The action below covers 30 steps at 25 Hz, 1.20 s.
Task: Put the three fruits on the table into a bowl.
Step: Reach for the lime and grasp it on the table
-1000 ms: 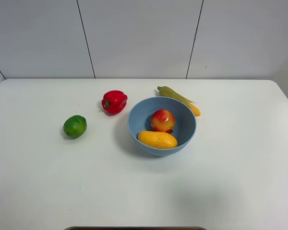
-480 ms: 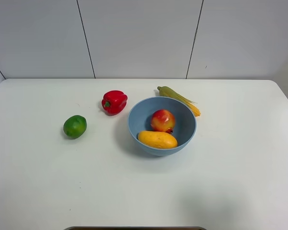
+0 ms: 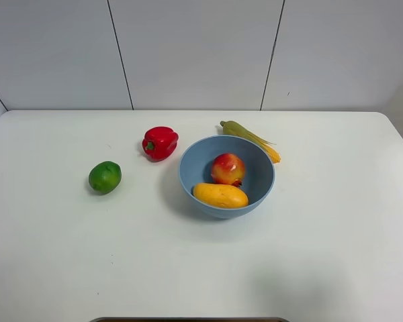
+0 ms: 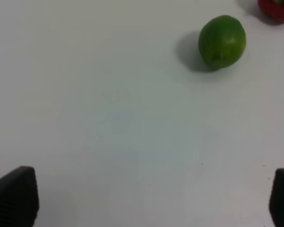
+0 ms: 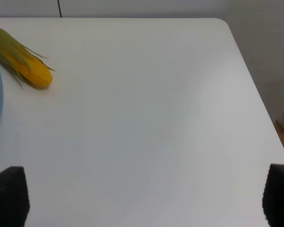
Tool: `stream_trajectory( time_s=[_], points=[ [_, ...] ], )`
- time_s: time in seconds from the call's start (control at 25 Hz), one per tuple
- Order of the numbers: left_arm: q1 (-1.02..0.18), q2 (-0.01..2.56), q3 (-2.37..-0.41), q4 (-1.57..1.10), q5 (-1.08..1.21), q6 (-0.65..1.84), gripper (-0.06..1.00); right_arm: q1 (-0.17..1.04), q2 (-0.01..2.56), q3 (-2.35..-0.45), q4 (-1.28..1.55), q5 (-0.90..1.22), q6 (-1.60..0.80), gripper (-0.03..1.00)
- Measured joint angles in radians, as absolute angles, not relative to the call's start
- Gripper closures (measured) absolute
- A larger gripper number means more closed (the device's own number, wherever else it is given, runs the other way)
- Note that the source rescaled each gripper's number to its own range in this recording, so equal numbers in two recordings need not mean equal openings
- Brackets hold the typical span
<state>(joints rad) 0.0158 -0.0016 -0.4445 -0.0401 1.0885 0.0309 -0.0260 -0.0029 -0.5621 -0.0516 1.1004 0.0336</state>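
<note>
The left gripper [image 4: 149, 198], jaws wide apart like those of the right gripper [image 5: 144, 196], should close squarely around the round glossy green lime [image 3: 105, 176] lying mid-left in the high view on the white table [image 3: 322, 255], then pass the nearby red bell pepper [image 3: 160, 141], probably no obstacle, toward the light-blue bowl [image 3: 262, 168] holding the yellow-orange mango [image 3: 219, 195] and red apple [image 3: 227, 168].

Pepper [image 4: 276, 8] cut by frame edge — corn [image 3: 240, 129] partly behind bowl [image 3: 186, 176].
</note>
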Motion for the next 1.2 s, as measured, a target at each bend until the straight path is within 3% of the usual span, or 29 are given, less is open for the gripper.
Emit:
stream_trajectory(
  time_s=[1.2],
  points=[
    [0.016, 0.046, -0.446, 0.000, 1.079, 0.016, -0.06, -0.026, -0.003, -0.562, -0.052, 1.100, 0.033, -0.03]
  ],
)
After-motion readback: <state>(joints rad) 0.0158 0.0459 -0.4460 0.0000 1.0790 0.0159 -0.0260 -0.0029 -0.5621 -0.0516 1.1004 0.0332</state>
